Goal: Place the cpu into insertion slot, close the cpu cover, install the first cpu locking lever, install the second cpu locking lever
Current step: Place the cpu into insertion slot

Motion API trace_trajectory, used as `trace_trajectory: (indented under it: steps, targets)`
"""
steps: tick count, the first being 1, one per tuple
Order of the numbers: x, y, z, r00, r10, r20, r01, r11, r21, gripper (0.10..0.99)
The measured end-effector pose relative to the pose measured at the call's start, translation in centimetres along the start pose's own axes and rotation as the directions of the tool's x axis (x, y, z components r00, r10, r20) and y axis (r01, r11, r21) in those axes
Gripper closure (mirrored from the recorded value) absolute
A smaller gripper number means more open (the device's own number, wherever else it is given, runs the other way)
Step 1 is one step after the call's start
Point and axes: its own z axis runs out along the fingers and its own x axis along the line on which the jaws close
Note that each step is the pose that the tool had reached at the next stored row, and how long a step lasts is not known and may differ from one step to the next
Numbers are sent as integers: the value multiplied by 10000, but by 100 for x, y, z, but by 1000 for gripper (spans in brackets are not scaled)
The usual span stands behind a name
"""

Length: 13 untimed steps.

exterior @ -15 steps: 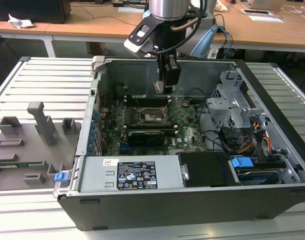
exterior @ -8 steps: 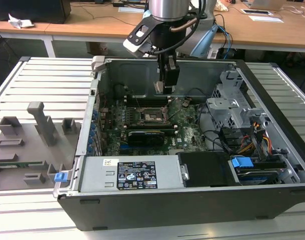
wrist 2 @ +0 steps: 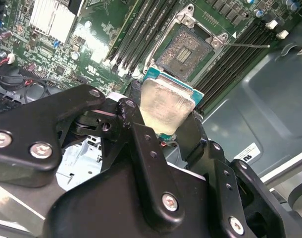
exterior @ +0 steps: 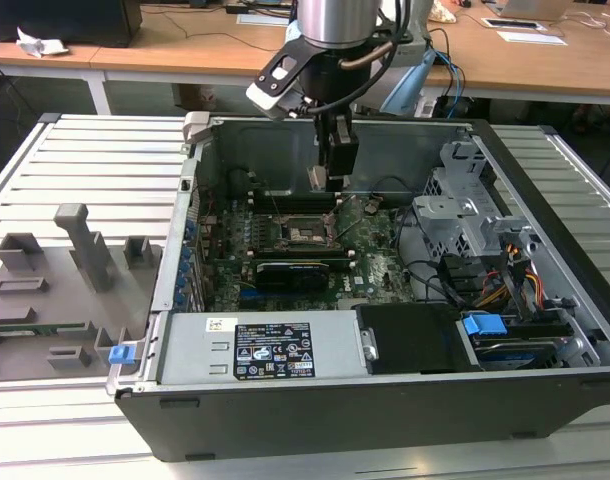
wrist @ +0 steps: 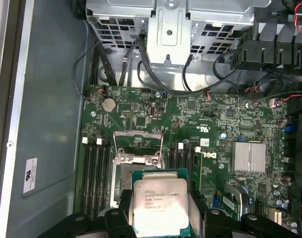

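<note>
Black gripper (wrist 2: 163, 115) jaws stand closed on two opposite edges of the cpu (wrist 2: 166, 105), holding it between the fingertips; just beyond those tips lies the insertion slot (wrist 2: 184, 52), unfilled. By my judgement the chip is light, stiff and fragile underneath, best gripped by its edges alone; square, it has no long axis; its metal top faces the wrist, underside toward the circuit board (wrist: 205, 119).

white label (exterior: 273, 350) on power supply (exterior: 190, 345), sticker (wrist: 29, 175) on case wall (wrist: 47, 99): neither readable; print on cpu (wrist: 160, 206): partly readable.
</note>
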Motion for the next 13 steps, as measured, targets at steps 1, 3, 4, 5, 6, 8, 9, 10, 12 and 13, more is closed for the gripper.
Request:
trace_trajectory:
  steps: [1, 3, 4, 5, 6, 8, 9, 10, 12, 13]
  targets:
    - [0, -2, 16, 10000, 0, 0, 0, 10000, 0, 553]
    - [0, -3, 32, 10000, 0, 1, 0, 10000, 0, 553]
    - [0, -3, 36, 10000, 0, 2, 0, 10000, 1, 553]
    - [-1, -4, 40, 10000, 0, 1, 0, 10000, 0, 553]
    - [-1, -4, 44, 10000, 0, 1, 0, 10000, 1, 553]
    - [-1, -5, 53, 10000, 0, 1, 0, 10000, 0, 553]
    - [-1, -5, 56, 10000, 0, 1, 0, 10000, 0, 553]
    - [-1, -5, 59, 10000, 0, 1, 0, 10000, 1, 553]
    - [-1, -6, 66, 10000, 0, 1, 0, 10000, 0, 553]
    - [-1, -6, 69, 10000, 0, 1, 0, 10000, 0, 553]
